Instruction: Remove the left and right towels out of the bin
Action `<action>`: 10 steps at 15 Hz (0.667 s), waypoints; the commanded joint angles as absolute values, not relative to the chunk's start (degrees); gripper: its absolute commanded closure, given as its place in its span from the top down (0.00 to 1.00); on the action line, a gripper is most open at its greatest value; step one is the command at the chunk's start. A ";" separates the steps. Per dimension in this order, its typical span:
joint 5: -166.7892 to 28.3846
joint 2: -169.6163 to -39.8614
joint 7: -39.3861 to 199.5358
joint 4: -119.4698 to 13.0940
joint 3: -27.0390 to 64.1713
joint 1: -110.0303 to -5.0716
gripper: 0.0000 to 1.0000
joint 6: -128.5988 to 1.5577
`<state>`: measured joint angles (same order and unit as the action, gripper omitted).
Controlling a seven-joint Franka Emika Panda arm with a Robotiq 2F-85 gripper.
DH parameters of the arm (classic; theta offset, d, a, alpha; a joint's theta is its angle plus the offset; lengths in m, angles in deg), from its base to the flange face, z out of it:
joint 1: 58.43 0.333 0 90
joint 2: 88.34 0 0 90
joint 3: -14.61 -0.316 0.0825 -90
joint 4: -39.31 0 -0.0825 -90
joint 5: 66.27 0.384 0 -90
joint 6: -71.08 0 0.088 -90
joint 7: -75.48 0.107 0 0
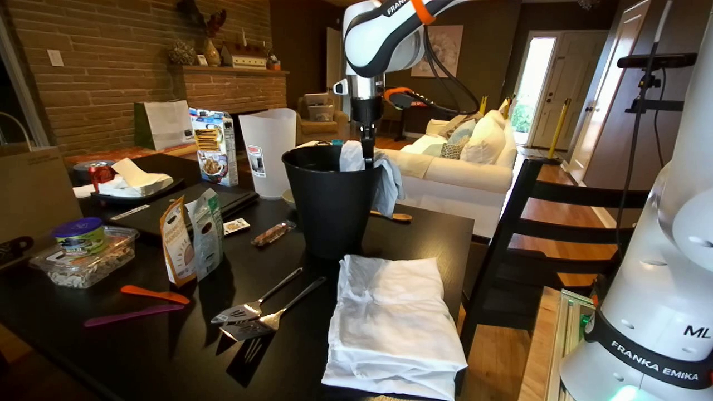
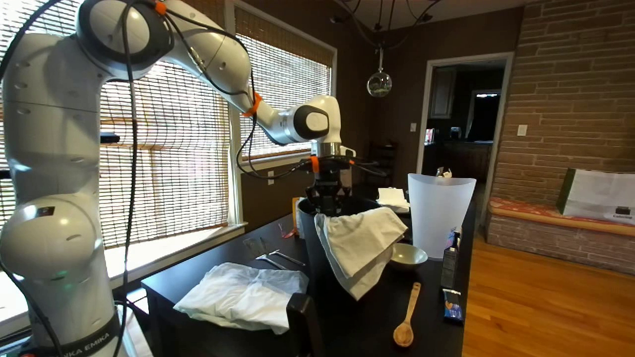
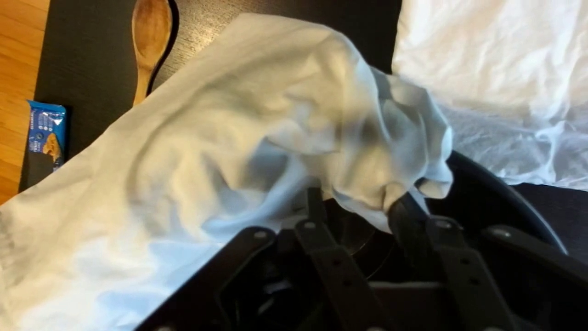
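Black table (image 1: pixel 172 345), cluttered, in both exterior views. White robot arm (image 2: pixel 225 60) reaches over it, wrist end aimed straight down. Black bin (image 1: pixel 334 217) stands upright on the table. Translucent container (image 2: pixel 439 218) also upright, near the bin. White folded bundle (image 1: pixel 395 323) lies flat just beside the bin; cloth or plastic, I can't tell. Pale towel (image 2: pixel 362 243) is draped over the bin's rim: part goes inside the mouth, the rest hangs down the outside in layers. One towel or two, can't tell from where I stand. Gripper (image 3: pixel 360 202) is at the rim, right over the towel; fingers (image 3: pixel 316 207) are parted, some cloth and dark bin interior showing in the gap. Shallow bowl (image 2: pixel 408 256) near the bin. Two metal spatulas (image 1: pixel 240 313) side by side. Wooden spoon (image 3: pixel 148 49) flat on the table. Blue snack packet (image 3: pixel 47 128) near the spoon.
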<state>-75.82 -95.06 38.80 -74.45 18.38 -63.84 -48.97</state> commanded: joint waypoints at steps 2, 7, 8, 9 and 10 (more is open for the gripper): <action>-77.04 -95.78 38.17 -73.14 18.27 -63.91 0.03 -47.55; -75.88 -95.68 38.10 -71.71 18.16 -63.92 0.00 -45.62; -75.59 -95.66 38.16 -71.39 18.10 -63.89 0.00 -45.01; -75.53 -95.66 38.11 -71.11 18.08 -63.88 0.00 -44.67; -75.12 -95.71 38.02 -70.67 18.02 -63.86 0.00 -43.87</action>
<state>-75.78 -95.20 38.78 -72.91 18.31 -63.72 -46.76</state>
